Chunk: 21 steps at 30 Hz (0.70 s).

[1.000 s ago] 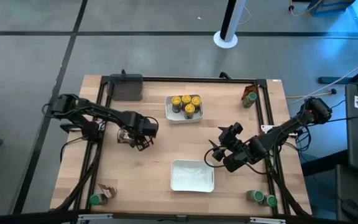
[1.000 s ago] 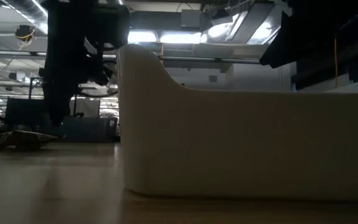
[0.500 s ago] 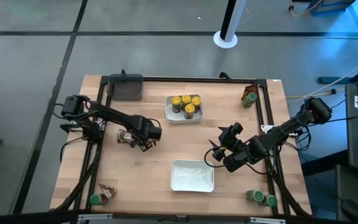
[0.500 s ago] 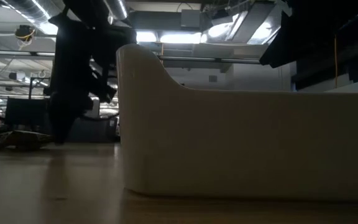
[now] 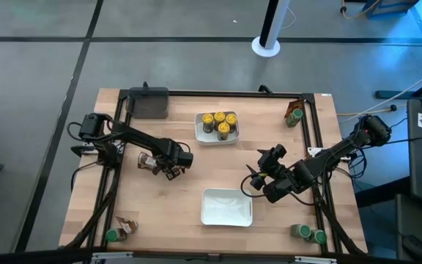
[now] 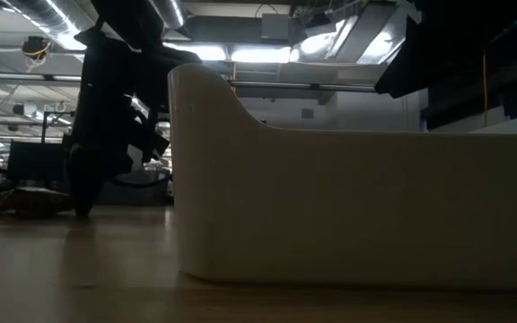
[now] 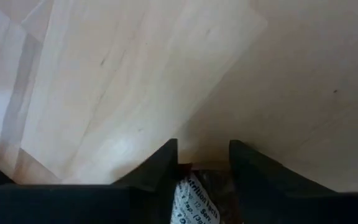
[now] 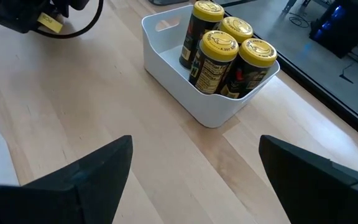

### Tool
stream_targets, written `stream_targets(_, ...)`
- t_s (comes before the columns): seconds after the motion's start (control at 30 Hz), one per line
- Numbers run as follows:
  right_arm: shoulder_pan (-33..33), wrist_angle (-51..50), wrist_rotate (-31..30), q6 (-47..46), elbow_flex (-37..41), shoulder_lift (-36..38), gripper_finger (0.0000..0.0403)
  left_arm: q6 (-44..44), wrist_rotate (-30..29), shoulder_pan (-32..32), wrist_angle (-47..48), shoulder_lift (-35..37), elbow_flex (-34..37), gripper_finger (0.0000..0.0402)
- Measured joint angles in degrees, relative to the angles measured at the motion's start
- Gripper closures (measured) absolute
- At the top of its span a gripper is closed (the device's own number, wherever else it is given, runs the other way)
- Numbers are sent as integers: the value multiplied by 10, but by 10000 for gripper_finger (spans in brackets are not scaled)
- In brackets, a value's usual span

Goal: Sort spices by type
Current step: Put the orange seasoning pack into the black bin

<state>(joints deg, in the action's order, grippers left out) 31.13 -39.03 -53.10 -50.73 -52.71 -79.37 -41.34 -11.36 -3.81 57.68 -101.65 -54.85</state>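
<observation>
Since the earlier frame, the left gripper (image 5: 169,171) has slid a little further toward the desk's middle and now sits low over a packet (image 5: 149,162) on the left half of the desk (image 5: 182,205). In the left wrist view its two fingers (image 7: 160,168) stand narrowly apart with a crinkled packet (image 7: 199,193) showing between them; whether they press on it cannot be told. In the low view the same arm (image 6: 106,108) comes down to the desk top beside the flat packet (image 6: 25,199).

The right gripper (image 5: 258,174) has not moved. It waits right of centre, above the desk, with its fingers (image 8: 73,180) spread wide and nothing between them.

Four yellow-lidded jars (image 5: 219,123) stand upright, packed together, in the far white tray (image 5: 199,136); the right wrist view shows them (image 8: 225,53) filling one end of that tray (image 8: 166,59). The near white tray (image 5: 226,207) lies between the two grippers, closer to the front edge, and its wall (image 6: 357,206) fills most of the low view.

A green-lidded jar (image 5: 111,236) and another packet (image 5: 129,226) lie at the front left corner. Two green-lidded jars (image 5: 313,235) sit at the front right corner. One more jar with a packet (image 5: 293,114) stands at the far right corner. A dark bin (image 5: 149,103) rests at the far left.
</observation>
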Motion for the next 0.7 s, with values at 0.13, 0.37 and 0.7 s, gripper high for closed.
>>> stream_targets(0.13, 0, 0, 0, 0, 0, 0, 54, 16, 4, 0, -4, -1, 0, 339)
stream_targets(0.37, 0, 0, 0, 0, 0, 0, 54, 57, -2, -10, 1, -3, -3, 395)
stream_targets(0.7, 0, 0, 0, 0, 0, 0, 54, 104, -6, -15, 50, 64, -72, 399)
